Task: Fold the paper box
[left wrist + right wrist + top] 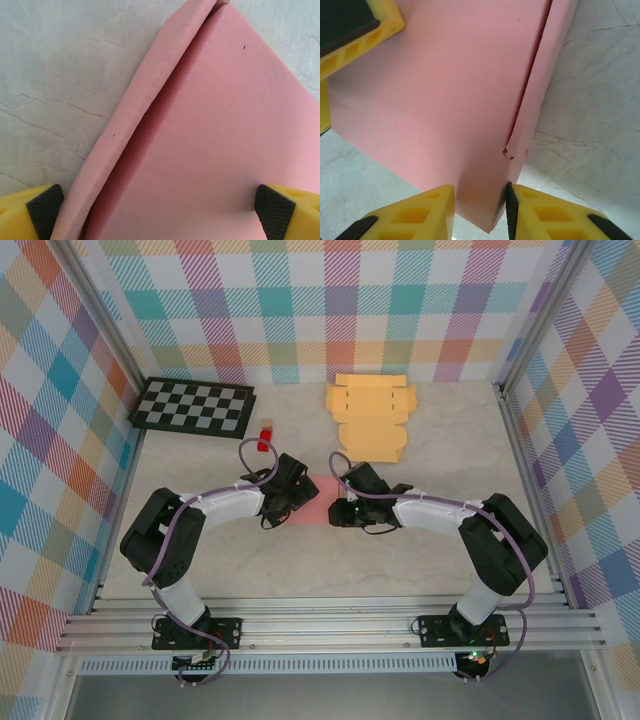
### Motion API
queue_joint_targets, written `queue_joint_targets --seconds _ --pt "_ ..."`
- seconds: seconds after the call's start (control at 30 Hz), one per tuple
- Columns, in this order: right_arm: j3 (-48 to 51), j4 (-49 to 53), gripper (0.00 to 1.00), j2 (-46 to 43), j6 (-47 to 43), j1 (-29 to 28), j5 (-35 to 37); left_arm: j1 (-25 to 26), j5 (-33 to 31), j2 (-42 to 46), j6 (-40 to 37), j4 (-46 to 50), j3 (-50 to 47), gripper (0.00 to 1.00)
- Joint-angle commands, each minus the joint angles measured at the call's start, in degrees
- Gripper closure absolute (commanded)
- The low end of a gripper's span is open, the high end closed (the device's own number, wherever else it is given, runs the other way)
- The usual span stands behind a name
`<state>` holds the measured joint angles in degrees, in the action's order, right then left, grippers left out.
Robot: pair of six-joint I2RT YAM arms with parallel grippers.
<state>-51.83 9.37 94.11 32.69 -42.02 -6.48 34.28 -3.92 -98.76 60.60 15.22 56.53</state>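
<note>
two arms meet at the pink box (313, 502), mid-table (430, 550). the left gripper (160, 210) is spread wide over it; the right gripper (481, 210) pinches its corner. too hard a tug might tear the half-folded flap (536, 100).

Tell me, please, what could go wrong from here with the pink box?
The right gripper pinches only a corner of the pink box, so it could slip or tear. The left gripper stands open astride the box, so the folded flap may spring back flat.
</note>
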Motion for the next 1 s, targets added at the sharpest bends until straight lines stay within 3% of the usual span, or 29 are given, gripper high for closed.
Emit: queue_joint_targets --seconds 0.0,0.3,0.97 --pt "-0.53 -2.54 0.66 0.93 -1.7 -0.43 -0.55 -0.62 -0.13 -4.49 -0.33 7.52 -1.86 0.01" --pt "1.45 -4.4 0.71 3.05 -2.88 -0.44 1.69 -0.64 -0.08 -5.08 -0.3 7.47 -1.74 0.01" --pt "5.72 -4.34 0.69 1.68 -3.61 -0.38 6.19 -0.62 -0.43 -6.33 -0.57 7.98 -1.32 0.01"
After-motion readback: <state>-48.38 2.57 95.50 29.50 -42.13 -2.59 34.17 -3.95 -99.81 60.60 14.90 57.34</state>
